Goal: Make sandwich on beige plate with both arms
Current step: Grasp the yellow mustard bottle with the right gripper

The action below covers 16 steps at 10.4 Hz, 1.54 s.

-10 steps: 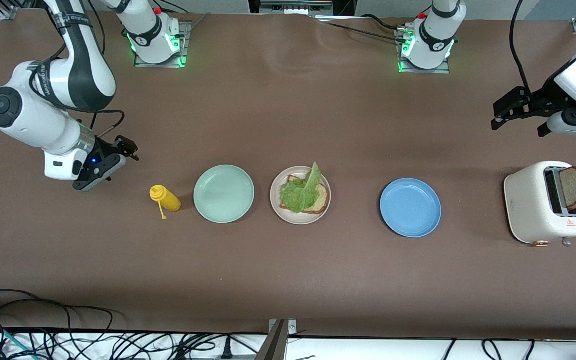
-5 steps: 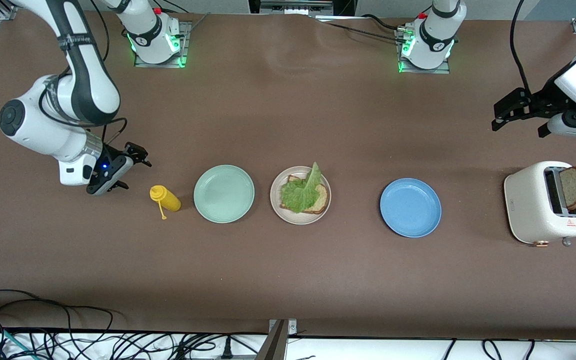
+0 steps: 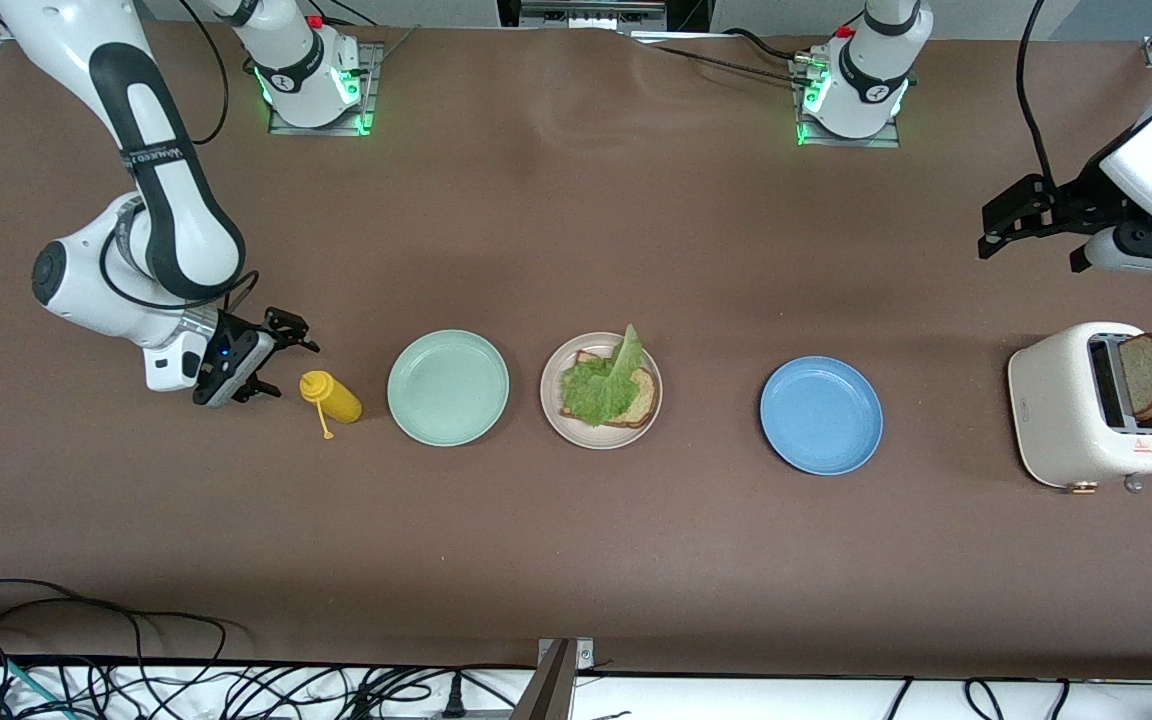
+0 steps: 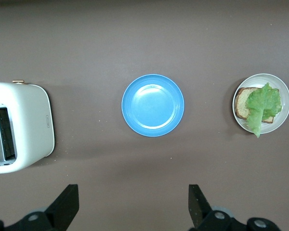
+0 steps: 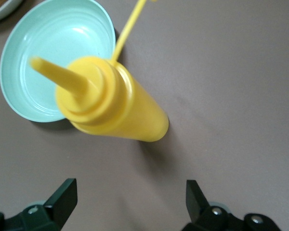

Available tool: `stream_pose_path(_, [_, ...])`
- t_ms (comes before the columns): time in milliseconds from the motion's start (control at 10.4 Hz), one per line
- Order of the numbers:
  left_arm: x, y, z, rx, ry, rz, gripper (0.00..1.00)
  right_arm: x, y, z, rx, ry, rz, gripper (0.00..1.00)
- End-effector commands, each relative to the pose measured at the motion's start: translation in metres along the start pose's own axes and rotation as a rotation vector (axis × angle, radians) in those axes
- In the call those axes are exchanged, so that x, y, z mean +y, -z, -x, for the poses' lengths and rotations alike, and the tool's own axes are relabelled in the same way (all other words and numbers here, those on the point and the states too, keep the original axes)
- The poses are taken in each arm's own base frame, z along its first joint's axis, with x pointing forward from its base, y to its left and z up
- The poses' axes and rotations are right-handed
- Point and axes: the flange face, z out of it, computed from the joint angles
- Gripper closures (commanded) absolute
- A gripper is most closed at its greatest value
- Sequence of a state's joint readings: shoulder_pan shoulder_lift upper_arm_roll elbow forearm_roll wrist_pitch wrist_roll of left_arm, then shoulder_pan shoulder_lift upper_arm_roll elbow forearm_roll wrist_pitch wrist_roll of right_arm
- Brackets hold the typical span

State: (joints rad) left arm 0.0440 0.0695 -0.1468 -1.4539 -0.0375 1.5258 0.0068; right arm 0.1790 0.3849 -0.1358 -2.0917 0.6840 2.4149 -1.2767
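The right end effector (image 3: 274, 355) has swung in over the last second from nearer the counter's right-arm edge and now sits low just beside the yellow squeeze bottle (image 3: 333, 396), fingers spread wide and empty. It looks set on the sauce next. The beige plate (image 3: 600, 390) sits mid-counter with one bread slice (image 3: 636, 398) under a lettuce leaf (image 3: 600, 385). The second slice (image 3: 1150, 374) stands in the toaster (image 3: 1088, 405) near the left-arm edge, where the left end effector (image 3: 999, 226) waits, open and empty.
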Motion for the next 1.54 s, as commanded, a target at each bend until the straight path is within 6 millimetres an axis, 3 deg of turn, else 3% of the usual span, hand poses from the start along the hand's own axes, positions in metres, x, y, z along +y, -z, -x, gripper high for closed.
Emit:
stream_pose_path(0, [0.004, 0.002, 0.001, -0.008, -0.005, 0.018, 0.00, 0.007, -0.004, 0.000, 0.017, 0.007, 0.002, 0.00])
stream_pose_path(288, [0.003, 0.001, 0.001, -0.008, -0.005, 0.018, 0.00, 0.013, -0.015, -0.007, 0.023, 0.002, 0.012, 0.00])
stream_pose_path(768, [0.004, 0.000, 0.000, -0.012, -0.006, 0.018, 0.00, 0.005, -0.036, -0.017, 0.045, -0.012, -0.006, 0.00])
stream_pose_path(1439, [0.002, 0.001, 0.000, -0.010, -0.005, 0.020, 0.00, 0.003, -0.040, -0.034, 0.064, 0.005, -0.011, 0.00])
